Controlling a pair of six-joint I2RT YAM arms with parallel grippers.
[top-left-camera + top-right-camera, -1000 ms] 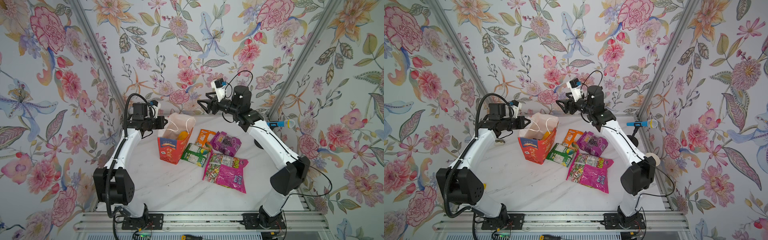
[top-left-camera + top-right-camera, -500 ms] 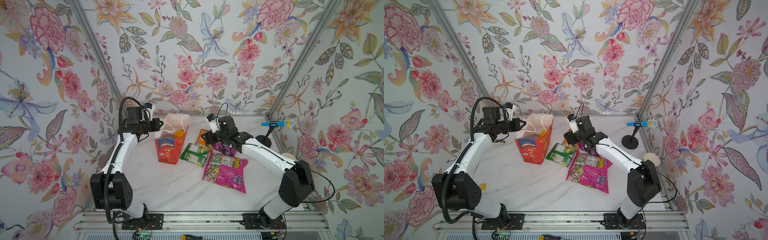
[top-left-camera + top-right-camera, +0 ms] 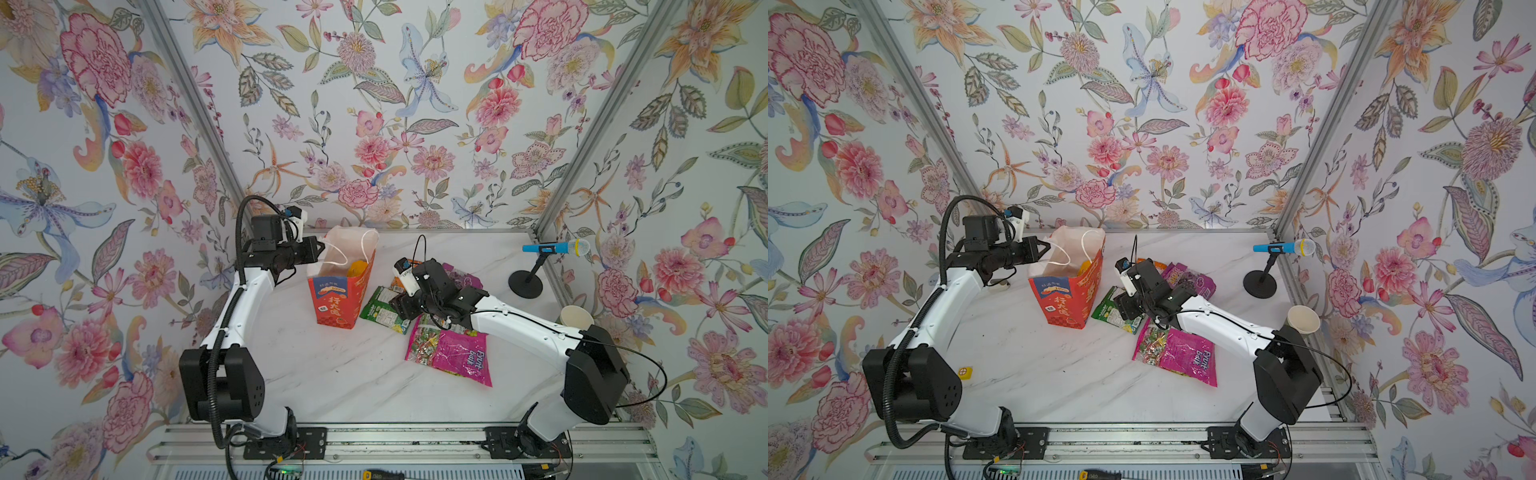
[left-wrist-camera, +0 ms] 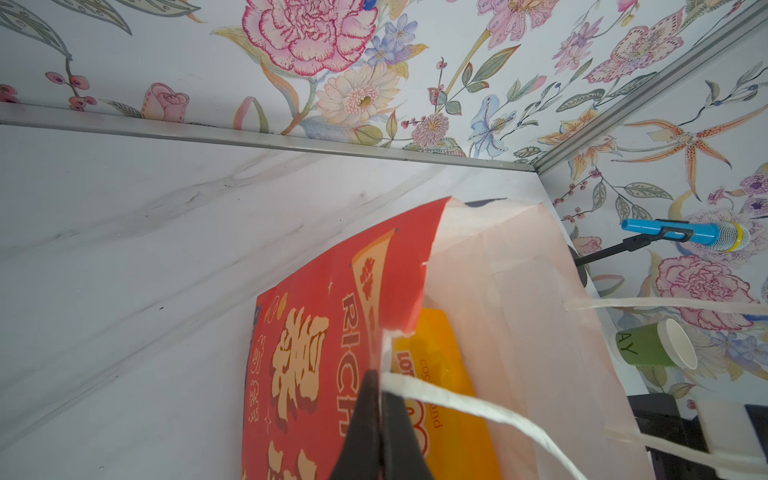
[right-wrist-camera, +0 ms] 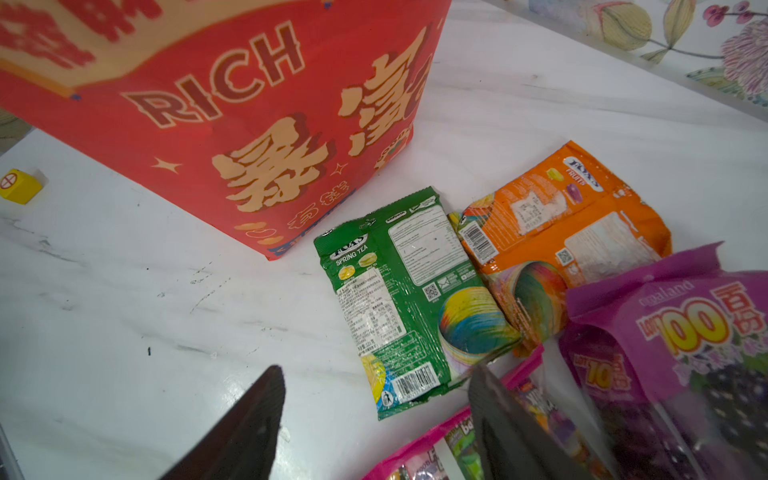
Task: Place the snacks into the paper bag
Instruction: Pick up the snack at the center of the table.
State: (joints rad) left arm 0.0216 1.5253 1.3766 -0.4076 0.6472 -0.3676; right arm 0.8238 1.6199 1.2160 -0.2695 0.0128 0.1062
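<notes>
A small yellow cube lay at the near left of the table. The left fingers were pinched tight on the left rim of the paper bag, which stood with a yellow-orange packet inside. Just right of the bag lay the green packet, beneath the widely parted, empty right fingers. The orange packet touched its far edge, with the purple packets crowding in beside it. The magenta packet lay nearer. A microphone and a paper cup stood by the right wall.
</notes>
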